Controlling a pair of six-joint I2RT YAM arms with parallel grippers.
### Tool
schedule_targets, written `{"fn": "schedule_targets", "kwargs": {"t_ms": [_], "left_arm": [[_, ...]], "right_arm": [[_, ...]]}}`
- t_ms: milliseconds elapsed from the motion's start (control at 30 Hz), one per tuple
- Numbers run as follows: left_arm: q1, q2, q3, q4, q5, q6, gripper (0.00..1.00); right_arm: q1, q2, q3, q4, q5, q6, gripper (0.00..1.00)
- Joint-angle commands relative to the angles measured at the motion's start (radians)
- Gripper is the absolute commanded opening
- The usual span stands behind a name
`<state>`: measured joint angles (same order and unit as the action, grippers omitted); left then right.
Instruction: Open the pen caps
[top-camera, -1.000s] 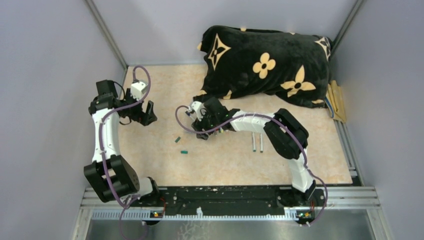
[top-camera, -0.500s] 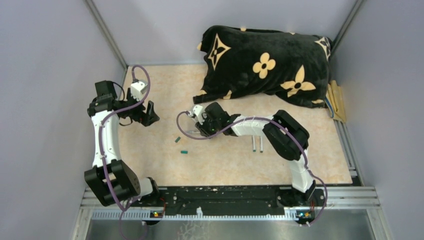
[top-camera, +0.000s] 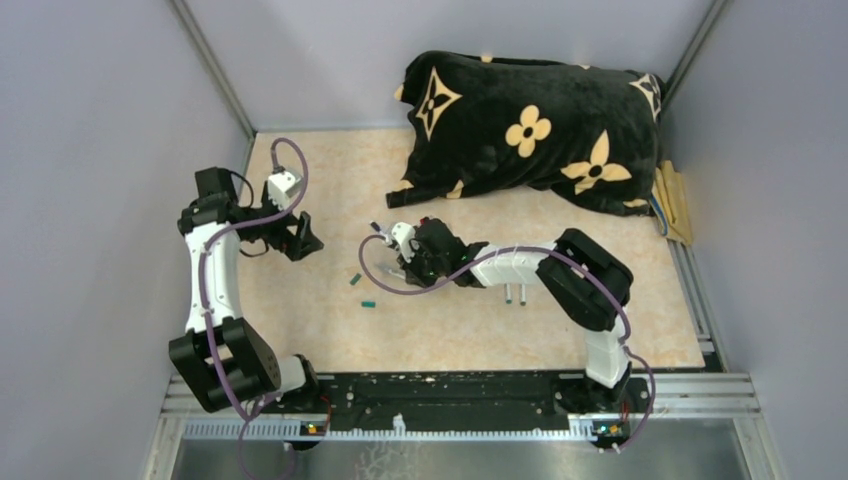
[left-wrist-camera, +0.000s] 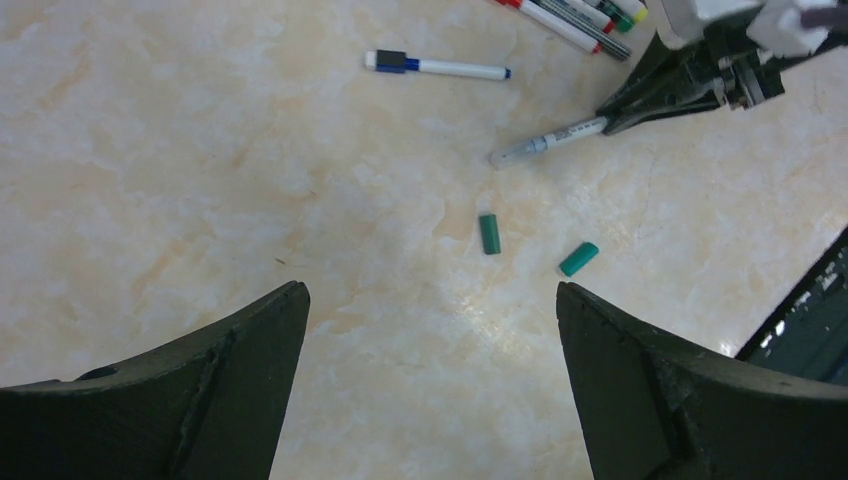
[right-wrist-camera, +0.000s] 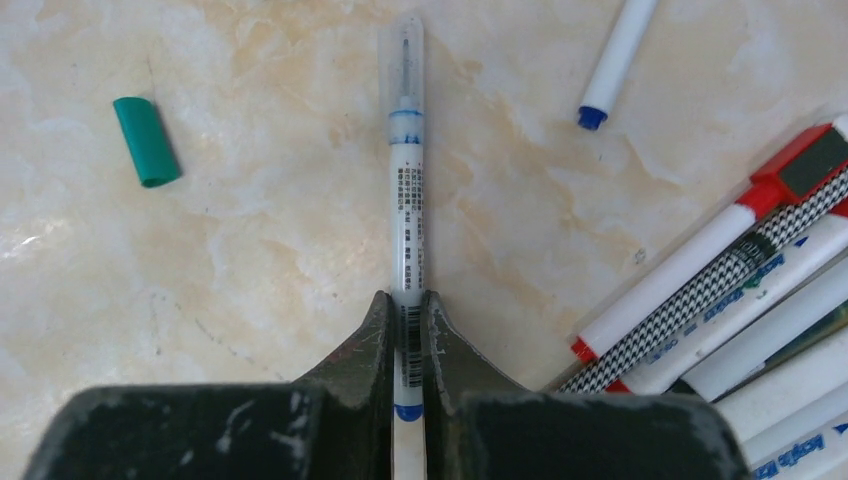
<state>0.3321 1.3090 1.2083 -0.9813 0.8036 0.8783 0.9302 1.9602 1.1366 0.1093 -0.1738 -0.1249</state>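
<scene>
Firmly, right gripper pinches a slim clear-capped pen; left gripper gapes wide

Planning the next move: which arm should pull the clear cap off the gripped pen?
Left. The right gripper is shut on the pen, so the left gripper, open and empty, looks free to take the clear cap.
</scene>
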Motion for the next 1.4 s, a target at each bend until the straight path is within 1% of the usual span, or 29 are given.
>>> {"fn": "schedule_targets", "kwargs": {"t_ms": [0, 100, 233, 367, 467, 600, 700, 767, 967, 1133, 1200, 1300, 1333, 1367], "left_arm": [[0.004, -0.002, -0.081, -0.094, 0.105, 0.246, 0.99], [-0.013, -0.028, -0.138, -0.102, 0.131, 0.392, 0.98], [-0.105, -0.077, -0.180, -0.107, 0.139, 0.517, 0.97], [-0.270, -0.148, -0.220, -0.031, 0.065, 0.534, 0.97], [-0.394, -0.184, -0.236, -0.014, -0.002, 0.551, 0.97], [-0.499, -0.193, -0.258, -0.002, -0.124, 0.566, 0.93], [-0.558, -0.192, -0.280, -0.005, -0.206, 0.582, 0.85], [-0.590, -0.193, -0.288, 0.003, -0.236, 0.575, 0.80], [-0.649, -0.203, -0.286, 0.070, -0.252, 0.519, 0.68], [-0.687, -0.209, -0.281, 0.076, -0.265, 0.509, 0.49], [-0.697, -0.209, -0.288, 0.070, -0.279, 0.510, 0.41], [-0.709, -0.208, -0.298, 0.067, -0.295, 0.512, 0.27], [-0.712, -0.210, -0.299, 0.067, -0.298, 0.509, 0.24], [-0.715, -0.211, -0.298, 0.066, -0.298, 0.505, 0.22]], "right_arm": [[-0.017, -0.120, -0.016, -0.004, -0.091, 0.084, 0.00], [-0.063, -0.167, -0.025, -0.010, -0.256, 0.165, 0.00], [-0.108, -0.202, -0.020, -0.037, -0.442, 0.242, 0.00], [-0.114, -0.222, 0.000, -0.086, -0.545, 0.260, 0.00], [-0.113, -0.241, 0.003, -0.090, -0.599, 0.274, 0.00], [-0.113, -0.261, 0.009, -0.089, -0.652, 0.293, 0.00], [-0.114, -0.262, 0.018, -0.088, -0.683, 0.307, 0.00], [-0.114, -0.258, 0.019, -0.078, -0.702, 0.322, 0.00], [-0.114, -0.242, 0.017, -0.036, -0.746, 0.363, 0.00], [-0.115, -0.235, 0.012, -0.025, -0.750, 0.373, 0.00], [-0.118, -0.235, 0.001, -0.002, -0.752, 0.391, 0.00], [-0.125, -0.232, -0.015, 0.031, -0.755, 0.414, 0.00], [-0.128, -0.231, -0.021, 0.043, -0.753, 0.425, 0.00], [-0.129, -0.229, -0.026, 0.064, -0.751, 0.438, 0.14]]}}
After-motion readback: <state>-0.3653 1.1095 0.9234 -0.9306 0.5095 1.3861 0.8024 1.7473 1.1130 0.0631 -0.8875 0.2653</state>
